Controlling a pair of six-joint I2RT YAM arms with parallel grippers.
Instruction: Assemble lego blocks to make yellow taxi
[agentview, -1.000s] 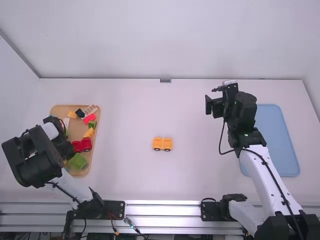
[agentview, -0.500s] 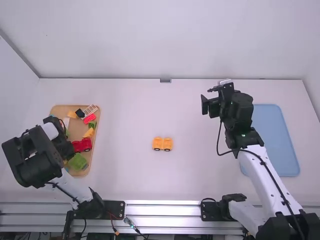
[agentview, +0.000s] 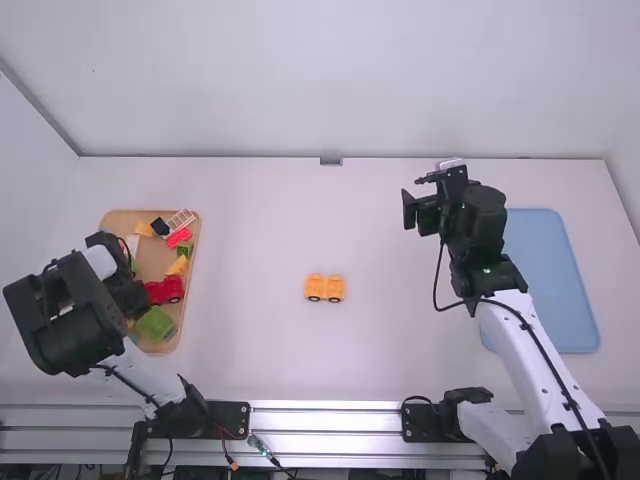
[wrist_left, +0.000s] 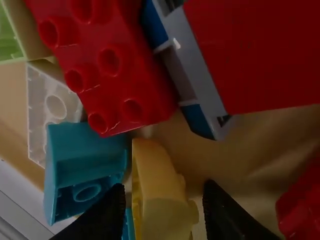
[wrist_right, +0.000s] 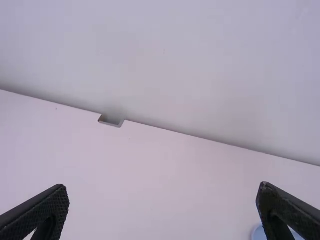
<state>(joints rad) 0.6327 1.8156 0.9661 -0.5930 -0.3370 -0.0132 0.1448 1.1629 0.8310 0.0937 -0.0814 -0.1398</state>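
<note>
My left gripper (agentview: 128, 290) is low over the wooden tray of loose blocks at the far left. In the left wrist view, the open left gripper (wrist_left: 162, 192) has a yellow block (wrist_left: 162, 200) between its fingers, with a small gap visible at each side. Over the right part of the table, my right gripper (agentview: 412, 209) is in the air. Nothing is between the widely spread fingers of the right gripper (wrist_right: 162, 195) in its wrist view. A yellow car-like piece with dark wheels (agentview: 325, 288) rests mid-table.
The wooden tray (agentview: 192, 250) holds red, green, yellow and other blocks. Red bricks (wrist_left: 105, 65) and a teal block (wrist_left: 85, 165) crowd around the left fingers. A light blue tray (agentview: 565, 290) lies at the right, partly behind the right arm.
The right arm has shifted slightly to the left, then stayed still. The left arm and the yellow car-like piece have kept their places.
</note>
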